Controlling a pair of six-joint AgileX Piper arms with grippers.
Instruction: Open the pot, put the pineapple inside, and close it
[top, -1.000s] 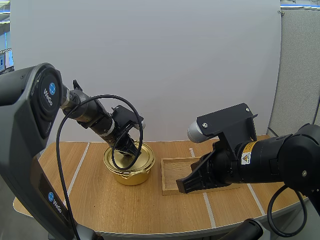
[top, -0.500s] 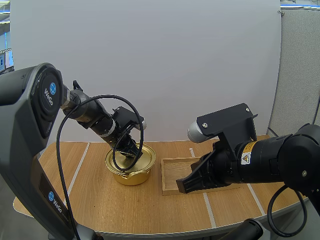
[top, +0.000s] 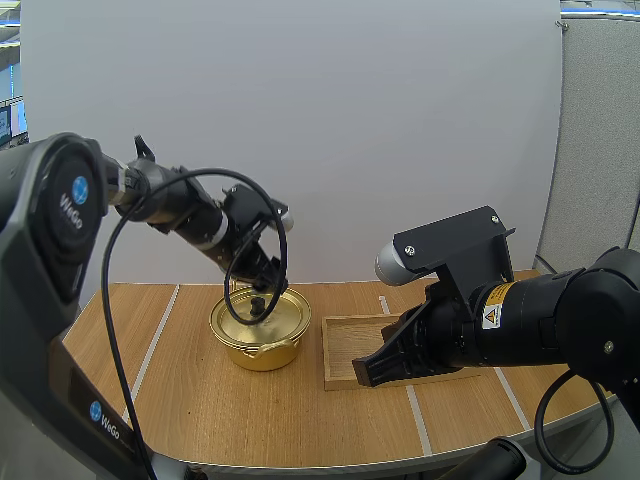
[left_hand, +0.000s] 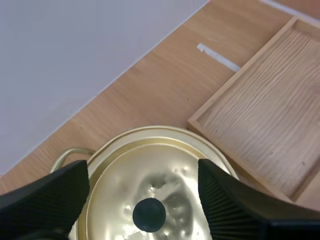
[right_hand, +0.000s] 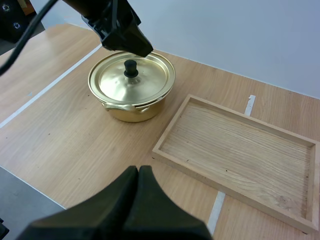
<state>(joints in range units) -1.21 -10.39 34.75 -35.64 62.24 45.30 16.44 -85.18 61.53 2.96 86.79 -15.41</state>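
My left gripper (left_hand: 143, 172) hangs just above the round, gold-coloured metal lid (right_hand: 132, 82), with its two black fingers (left_hand: 45, 195) spread wide, one on each side of the small black knob (left_hand: 149, 215), and gripping nothing. I judge that spread to be deliberate: the knob is the lid's one handhold, and I have just opened the fingers to let go of it and am rising away.

The lid sits flat and centred on the shallow gold-coloured pot (top: 262, 348), which stands on the light wooden table (right_hand: 65, 130) just beside the shallow rectangular wooden tray (right_hand: 240, 145), the two close but not touching. What lies under the lid is hidden, so I cannot tell whether the pineapple is inside (seen from outside, a shut pot looks the same before the job as after it).

My right gripper (right_hand: 138, 172) is pressed together into one dark wedge and holds nothing. It hovers over the near edge of the table by the tray, well apart from the pot. Parked there, I think, it leaves the left arm a free path to the knob.
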